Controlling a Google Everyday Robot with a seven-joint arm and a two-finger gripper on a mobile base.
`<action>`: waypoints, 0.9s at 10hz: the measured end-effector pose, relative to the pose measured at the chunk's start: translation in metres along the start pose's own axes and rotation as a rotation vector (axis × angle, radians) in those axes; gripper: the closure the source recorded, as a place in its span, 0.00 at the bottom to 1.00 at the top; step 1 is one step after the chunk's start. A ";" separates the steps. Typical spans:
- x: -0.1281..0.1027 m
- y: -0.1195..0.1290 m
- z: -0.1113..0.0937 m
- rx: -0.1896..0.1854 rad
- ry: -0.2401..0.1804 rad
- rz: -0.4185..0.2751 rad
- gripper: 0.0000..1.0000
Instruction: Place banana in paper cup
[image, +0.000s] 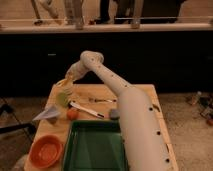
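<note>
The gripper (66, 81) hangs over the far left corner of the wooden table (142, 95), at about 10 o'clock from the table's middle. A small yellow thing, the banana (62, 82), shows at the gripper's tip, on its left side; whether the fingers are closed on it or merely next to it I cannot tell, nor how wide they stand.

Directly below the gripper, toward 6 o'clock, stands a pale cup, seemingly the paper cup (66, 90), and touching or just in front of it a light green translucent cup (62, 99). The banana is above the pale cup's rim, not plainly inside it.

Further out, at 5 o'clock from the cups, lies a white-handled utensil (86, 109), slanting toward the table's middle. A small orange round fruit (73, 114) sits just beside its handle end. At 7 o'clock from the cups rests a grey folded sheet (47, 114) near the left edge. A small dark grey block (114, 114) lies at the utensil's far tip.

At the near edge a deep green tray (70, 145) fills the middle, and an orange bowl (46, 151) sits at its 9 o'clock. The white arm (132, 115) runs from the lower right up to a bend above the gripper.
</note>
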 end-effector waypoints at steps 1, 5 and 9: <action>-0.001 -0.001 0.003 -0.005 -0.007 -0.003 1.00; -0.002 -0.001 0.006 -0.012 -0.017 -0.005 0.85; -0.004 -0.001 0.007 -0.013 -0.018 -0.005 0.46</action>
